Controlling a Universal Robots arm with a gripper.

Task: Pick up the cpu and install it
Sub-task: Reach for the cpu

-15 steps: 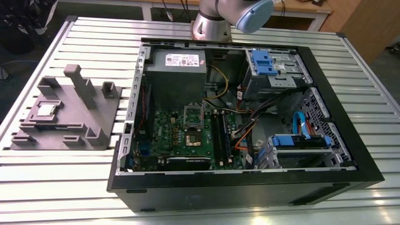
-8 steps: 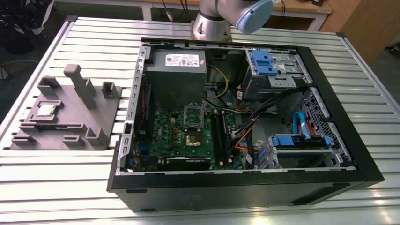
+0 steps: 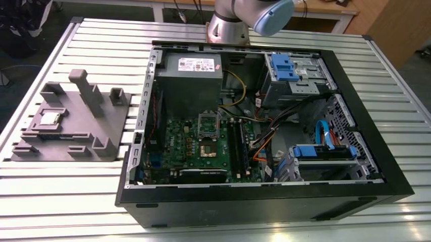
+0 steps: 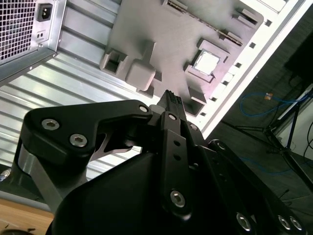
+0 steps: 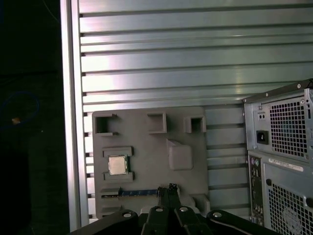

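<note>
Near edge first: the open computer case (image 3: 256, 204) is lying on its side on the slatted bench (image 3: 67, 186), taking up the middle and the exterior view's right. Inside it the green motherboard (image 3: 181, 146) is facing up, with the socket (image 3: 207, 147) looking bare. Farther back in the case the grey power supply (image 3: 192, 68) is sitting against the far wall. At the exterior view's left, just beside the case, the grey holder block (image 3: 114, 118) is resting on the bench, and the cpu (image 3: 50, 119) is lying flat in a square pocket on the holder's side away from the case, metal top up. Farthest back, the arm (image 3: 232, 22) is rising from the far edge of the bench. In both wrist views the pincer (image 5: 169, 188) (image 4: 171, 98) is hanging well above the holder (image 5: 146, 142), tips clenched together and gripping nothing. The cpu (image 5: 118, 165) (image 4: 206, 62) is not sitting under the tips; it is lying off to the side, on the bench-edge side away from the case, apart from them and untouched. The chip is square, so no long axis is mattering here. Judging from this, the pick is not yet done, and the sideways offset across the holder is the gap to be closing.
</note>
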